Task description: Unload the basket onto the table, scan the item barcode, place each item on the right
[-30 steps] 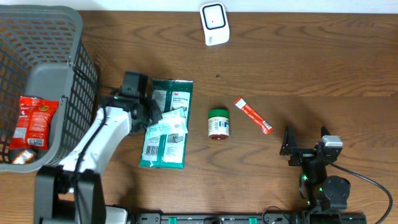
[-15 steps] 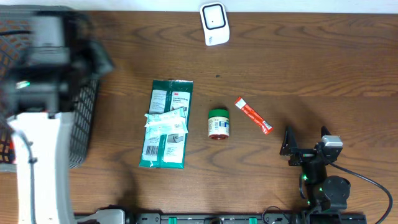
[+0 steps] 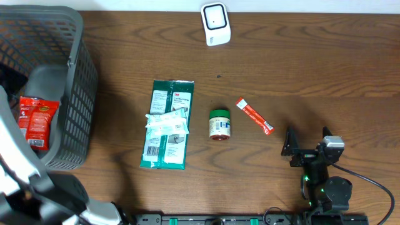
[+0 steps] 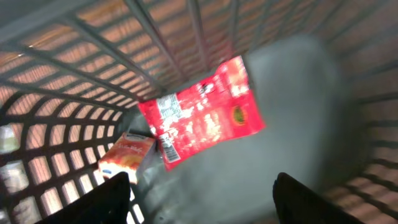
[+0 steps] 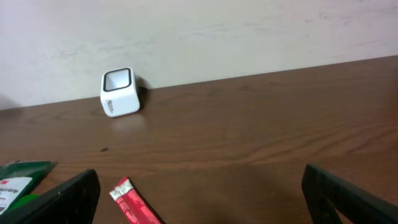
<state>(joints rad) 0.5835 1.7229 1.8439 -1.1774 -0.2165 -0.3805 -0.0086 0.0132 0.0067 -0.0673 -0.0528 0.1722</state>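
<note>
- The green wipes pack (image 3: 167,125) lay flat on the desk (image 3: 312,62), left of centre, well apart from the scanner (image 3: 215,24) at the far edge. I judged it a less likely next item than the red pouch, which was nearest the left arm.
- It looked soft and light, a film pouch that would sag and crinkle. A pinch across one long edge seemed the safest hold.
- It was dark green with white printed panels and a crumpled white packet lying across the middle (any barcode was too small to confirm).
- Just right of it stood a green-lidded jar (image 3: 219,124), then a red stick sachet (image 3: 254,116).
- The left tool (image 4: 202,202) hung wide and empty inside the grey basket (image 3: 78,56), above a red pouch (image 4: 202,109) and a small orange pack (image 4: 126,154).
- The right tool (image 5: 199,196) sat fully wide, holding nothing, low at the near right.
</note>
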